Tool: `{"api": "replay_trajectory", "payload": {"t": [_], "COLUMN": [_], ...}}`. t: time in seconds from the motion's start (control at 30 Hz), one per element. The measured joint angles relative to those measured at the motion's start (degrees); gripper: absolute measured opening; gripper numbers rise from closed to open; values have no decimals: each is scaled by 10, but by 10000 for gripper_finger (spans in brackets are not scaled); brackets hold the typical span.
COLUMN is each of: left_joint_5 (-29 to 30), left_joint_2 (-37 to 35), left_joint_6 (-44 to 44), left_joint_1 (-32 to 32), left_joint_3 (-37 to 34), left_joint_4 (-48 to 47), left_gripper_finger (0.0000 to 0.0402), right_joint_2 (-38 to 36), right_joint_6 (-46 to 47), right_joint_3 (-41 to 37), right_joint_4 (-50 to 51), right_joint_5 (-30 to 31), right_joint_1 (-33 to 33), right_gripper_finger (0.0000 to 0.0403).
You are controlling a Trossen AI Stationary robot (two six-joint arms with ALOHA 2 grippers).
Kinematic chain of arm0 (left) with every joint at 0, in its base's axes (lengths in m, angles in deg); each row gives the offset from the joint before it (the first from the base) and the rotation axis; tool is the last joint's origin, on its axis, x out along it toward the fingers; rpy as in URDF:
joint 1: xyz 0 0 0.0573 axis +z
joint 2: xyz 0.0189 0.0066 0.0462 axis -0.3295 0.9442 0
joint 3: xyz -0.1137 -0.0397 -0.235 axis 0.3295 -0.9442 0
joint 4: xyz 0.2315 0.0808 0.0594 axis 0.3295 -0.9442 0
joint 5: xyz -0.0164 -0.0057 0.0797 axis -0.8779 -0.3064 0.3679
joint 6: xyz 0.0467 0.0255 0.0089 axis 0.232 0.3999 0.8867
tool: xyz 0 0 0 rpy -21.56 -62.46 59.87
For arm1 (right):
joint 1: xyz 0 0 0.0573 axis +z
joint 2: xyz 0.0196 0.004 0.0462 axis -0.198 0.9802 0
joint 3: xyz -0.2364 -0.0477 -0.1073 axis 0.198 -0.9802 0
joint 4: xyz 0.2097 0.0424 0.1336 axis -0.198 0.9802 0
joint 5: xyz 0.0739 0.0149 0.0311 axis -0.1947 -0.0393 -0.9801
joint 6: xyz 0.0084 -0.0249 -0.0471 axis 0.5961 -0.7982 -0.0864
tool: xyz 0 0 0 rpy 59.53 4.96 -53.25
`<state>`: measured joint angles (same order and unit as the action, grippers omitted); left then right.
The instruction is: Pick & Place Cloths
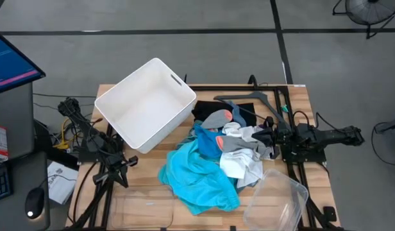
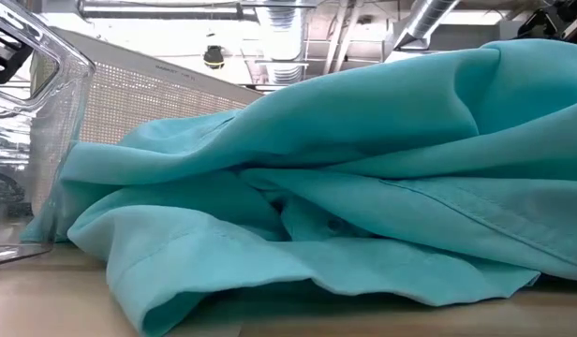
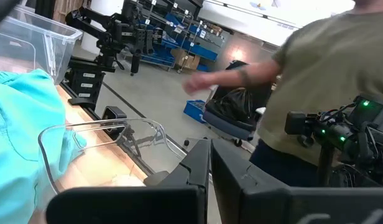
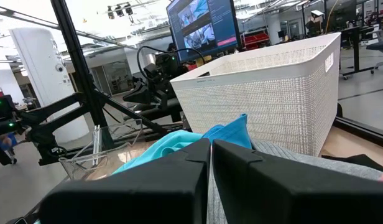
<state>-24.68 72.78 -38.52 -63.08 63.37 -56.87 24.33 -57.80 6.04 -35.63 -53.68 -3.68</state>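
both tools clenched, empty: left tool (image 3: 209, 163) sights a person (image 3: 322, 74); overhead shows turquoise cloth (image 1: 194, 176), white bin (image 1: 146, 106).

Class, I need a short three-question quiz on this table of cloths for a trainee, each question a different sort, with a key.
1. True or false: the white bin holds a cloth.
2. Which cloth lies nearest the table's front edge: A turquoise cloth, B black cloth, C white cloth?
3. Fill in: the left gripper and the right gripper are both ____.

Key: 1 false; 2 A; 3 shut.
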Motion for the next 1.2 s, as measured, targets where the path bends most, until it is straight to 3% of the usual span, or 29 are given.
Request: {"api": "replay_trajectory", "payload": {"t": [0.73,1.03,1.2], "left_joint_5": [4,50,116], "left_joint_2": [0,0,0], "left_joint_6": [0,0,0], "left_joint_1": [0,0,0], "left_joint_3": [0,0,0], "left_joint_4": [1,11,27], "left_gripper_finger": [2,2,2], "right_joint_2": [0,0,0], "right_joint_6": [0,1,182], "right_joint_3": [0,0,2], "right_joint_4": [0,-1,-4], "right_joint_5": [0,3,-2], "right_joint_1": [0,0,2], "right_gripper_finger": [17,17,17]}}
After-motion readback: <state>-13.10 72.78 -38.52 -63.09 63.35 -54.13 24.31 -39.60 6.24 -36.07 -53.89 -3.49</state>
